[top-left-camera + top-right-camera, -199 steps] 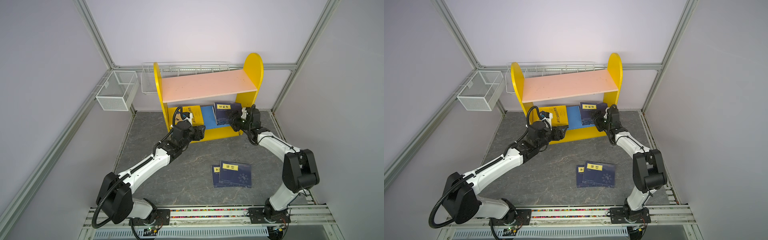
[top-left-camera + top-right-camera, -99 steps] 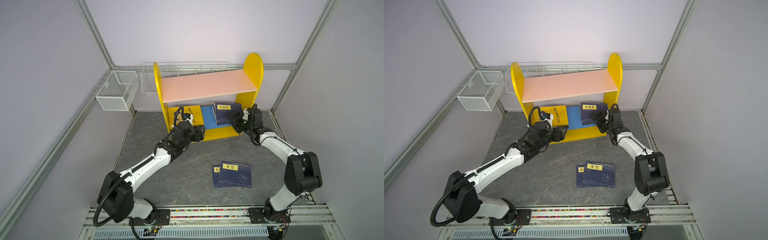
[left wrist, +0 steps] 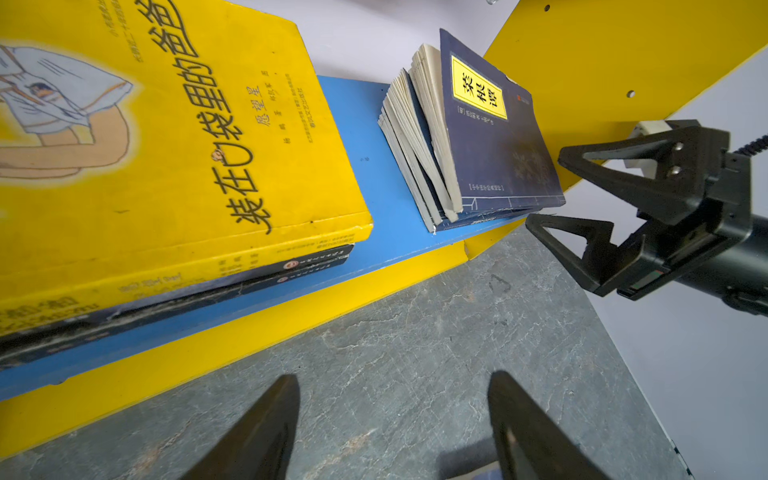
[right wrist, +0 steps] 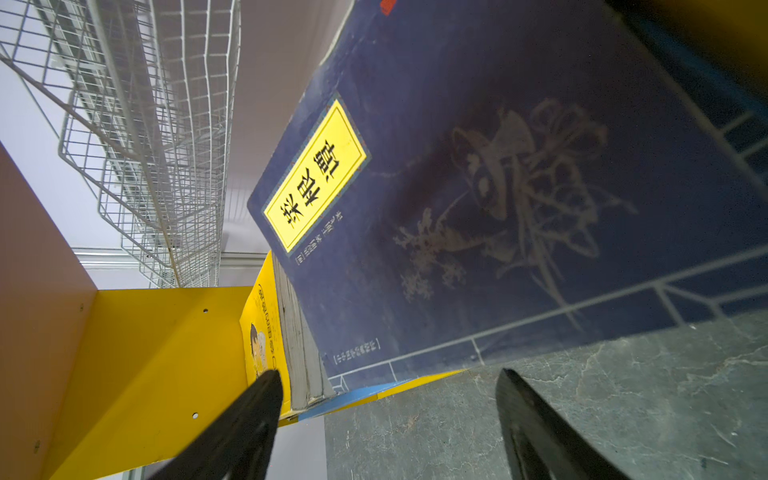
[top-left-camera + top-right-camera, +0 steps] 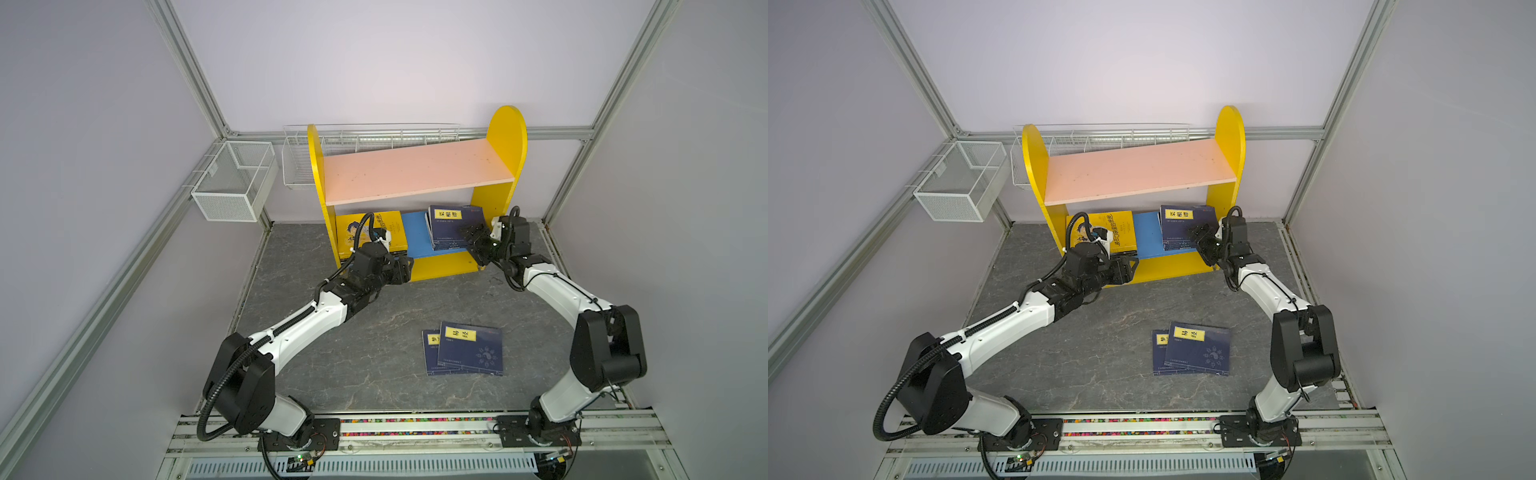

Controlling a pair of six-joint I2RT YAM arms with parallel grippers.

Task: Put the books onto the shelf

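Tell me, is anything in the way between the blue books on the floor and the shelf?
Nothing visible does. Only bare floor lies between those books and the shelf, and the middle of its blue board is free.

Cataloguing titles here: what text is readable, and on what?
"菜根谭": yellow label of the front navy book on the shelf's blue board.
"装在口袋里的爸爸": cover of the yellow book on that board.
"愿望星": same cover.
"易经": yellow label of the top navy book on the tabletop.
Label of the navy book beneath it: mostly covered.
Small print and spines: too blurred.
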